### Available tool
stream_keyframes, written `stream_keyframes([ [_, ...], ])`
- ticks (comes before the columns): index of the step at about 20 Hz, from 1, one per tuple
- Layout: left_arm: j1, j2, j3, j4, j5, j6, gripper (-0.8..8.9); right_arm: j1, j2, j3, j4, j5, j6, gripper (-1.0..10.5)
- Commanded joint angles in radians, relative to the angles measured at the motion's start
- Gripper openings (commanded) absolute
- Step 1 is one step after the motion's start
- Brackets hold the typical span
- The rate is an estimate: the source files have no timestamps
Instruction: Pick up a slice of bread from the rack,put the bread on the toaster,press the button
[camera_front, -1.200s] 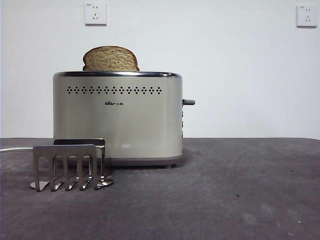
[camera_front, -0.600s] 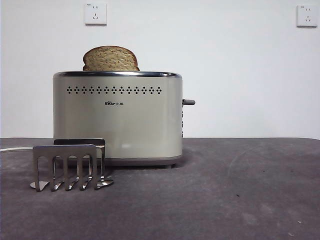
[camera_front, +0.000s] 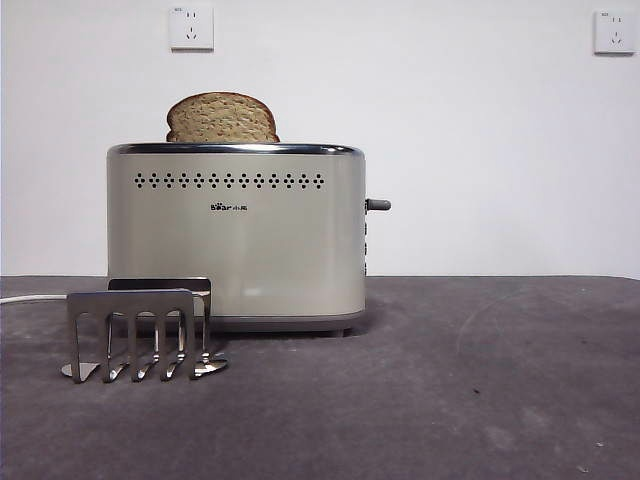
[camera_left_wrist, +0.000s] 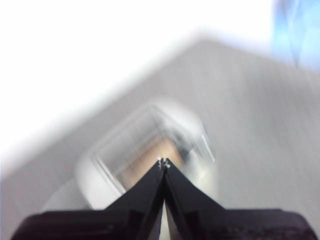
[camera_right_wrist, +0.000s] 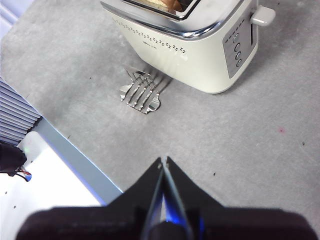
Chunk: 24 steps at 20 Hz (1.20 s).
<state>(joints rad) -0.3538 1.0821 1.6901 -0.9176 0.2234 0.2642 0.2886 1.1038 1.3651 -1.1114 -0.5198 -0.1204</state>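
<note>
Bread slice stood in the toaster — rack empty.
Only the right wrist view showed side buttons; left gripper and right gripper closed, holding nothing.

Picture heavily blurred. Left gripper jaws closed together, tips meeting, nothing between them. Beyond tips: toaster seen from above, pale body, rounded corners, outline smeared. Tan-brown patch in toaster's top opening, likely slice of bread; edges unclear. Grey table around toaster. Bright white wall beyond table edge.
</note>
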Motion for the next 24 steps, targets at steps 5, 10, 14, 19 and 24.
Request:
stream_keyframes([
  [5, 0.214, -0.391, -0.575, 0.671, -0.017, 0.016, -0.03, 0.001, 0.001, -0.008, 0.003, 0.003, -0.005, 0.0],
  [10, 0.307, -0.658, -0.996, 0.865, -0.098, -0.004, -0.03, 0.001, 0.001, -0.008, 0.003, 0.003, -0.005, 0.0],
  [14, 0.336, -0.820, -1.276, 0.902, -0.153, -0.040, -0.03, 0.001, 0.001, -0.008, 0.003, 0.003, -0.005, 0.0],
  [19, 0.336, -0.940, -1.497, 0.902, -0.172, -0.091, -0.03, 0.001, 0.001, -0.008, 0.003, 0.003, -0.005, 0.0],
  [24, 0.336, -1.012, -1.616, 0.896, -0.172, -0.109, -0.03, 0.001, 0.001, -0.008, 0.003, 0.003, -0.005, 0.0],
])
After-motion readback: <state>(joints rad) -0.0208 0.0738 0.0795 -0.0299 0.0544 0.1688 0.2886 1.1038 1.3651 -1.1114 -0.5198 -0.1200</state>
